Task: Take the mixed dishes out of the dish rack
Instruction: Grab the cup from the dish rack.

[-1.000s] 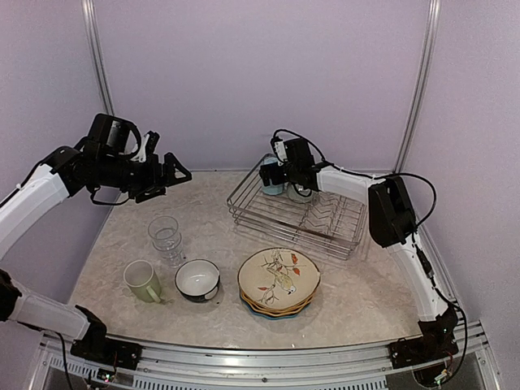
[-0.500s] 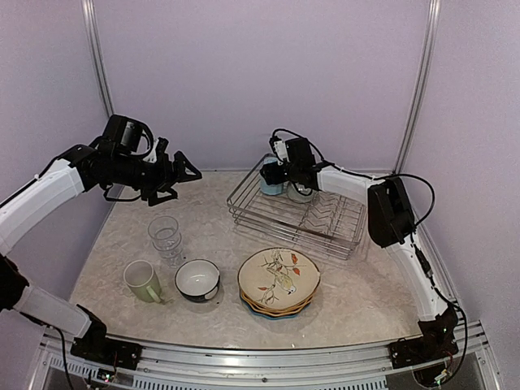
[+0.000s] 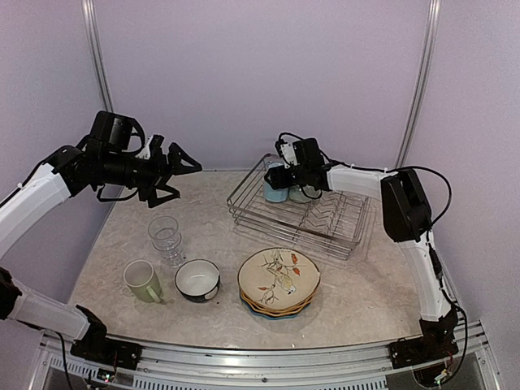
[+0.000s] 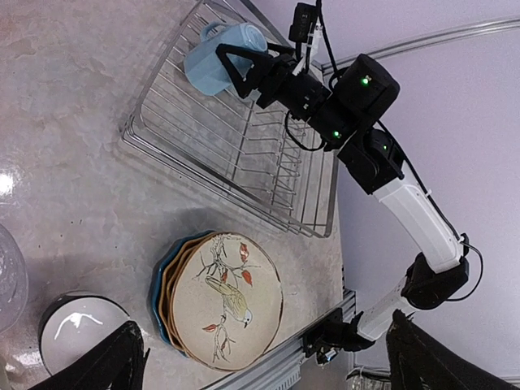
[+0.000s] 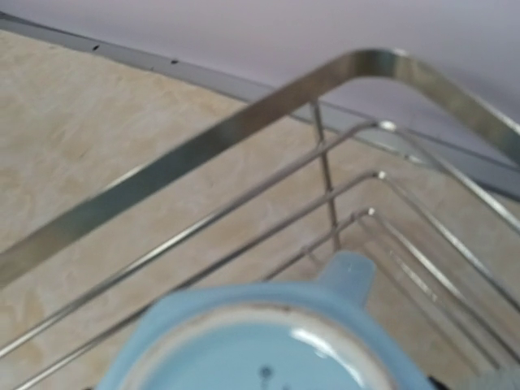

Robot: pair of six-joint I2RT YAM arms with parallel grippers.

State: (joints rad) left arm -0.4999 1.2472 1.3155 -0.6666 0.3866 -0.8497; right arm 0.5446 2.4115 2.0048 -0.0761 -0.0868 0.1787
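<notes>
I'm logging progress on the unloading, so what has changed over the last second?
The right gripper closed on the light blue mug at the dish rack's far left corner, shifting slightly right. The left gripper, open and empty, edged toward the rack. The clear glasses, pale green mug, bowl and plate stack stayed put on the table.
</notes>
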